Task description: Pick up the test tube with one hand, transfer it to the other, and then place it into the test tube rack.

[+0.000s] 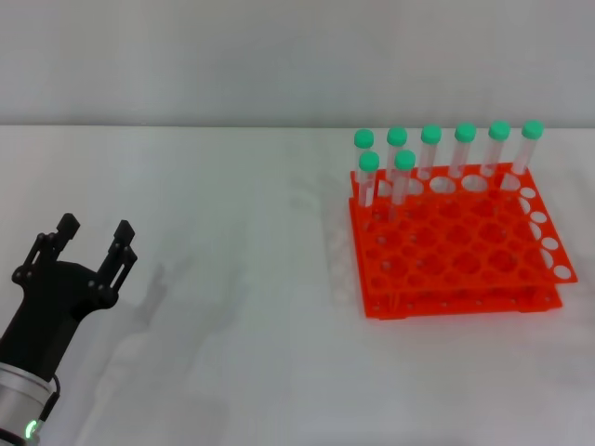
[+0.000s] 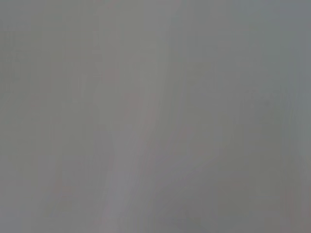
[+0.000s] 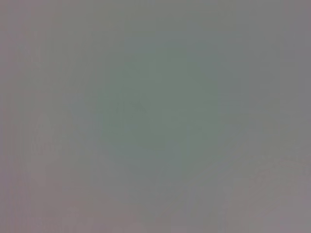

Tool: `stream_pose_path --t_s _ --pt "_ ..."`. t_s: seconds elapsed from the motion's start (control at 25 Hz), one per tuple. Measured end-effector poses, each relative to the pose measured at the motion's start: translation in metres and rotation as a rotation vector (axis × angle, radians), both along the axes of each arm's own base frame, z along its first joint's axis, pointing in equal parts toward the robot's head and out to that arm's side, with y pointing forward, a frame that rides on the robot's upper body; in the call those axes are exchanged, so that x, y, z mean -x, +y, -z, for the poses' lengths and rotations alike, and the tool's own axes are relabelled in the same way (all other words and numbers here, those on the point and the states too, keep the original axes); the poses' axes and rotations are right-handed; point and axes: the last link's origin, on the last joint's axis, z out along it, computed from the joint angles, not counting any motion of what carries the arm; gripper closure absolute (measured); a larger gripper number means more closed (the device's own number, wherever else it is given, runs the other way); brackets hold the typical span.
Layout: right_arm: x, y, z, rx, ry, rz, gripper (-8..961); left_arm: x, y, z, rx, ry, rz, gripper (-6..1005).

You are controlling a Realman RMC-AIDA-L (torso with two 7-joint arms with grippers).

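The orange-red test tube rack (image 1: 465, 251) stands on the white table at the right in the head view. Several clear tubes with green caps (image 1: 404, 177) stand upright in its back rows. No loose test tube lies on the table. My left gripper (image 1: 95, 237), black on a silver wrist with a green light, is open and empty at the lower left, far from the rack. My right gripper is out of view. Both wrist views show only a blank grey surface.
The white table (image 1: 232, 279) runs to a pale wall at the back. Nothing else stands on it between the left gripper and the rack.
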Motion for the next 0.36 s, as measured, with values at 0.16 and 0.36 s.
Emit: stream_pose_path --t_s 0.16,0.36 --pt "-0.02 -0.011 -0.007 -0.034 -0.044 0.082 81 0.002 0.001 -0.003 -0.018 -0.025 -0.019 291" --pt "-0.024 -0.015 -0.003 -0.035 -0.161 0.108 81 0.005 0.003 -0.005 -0.019 -0.064 -0.039 292"
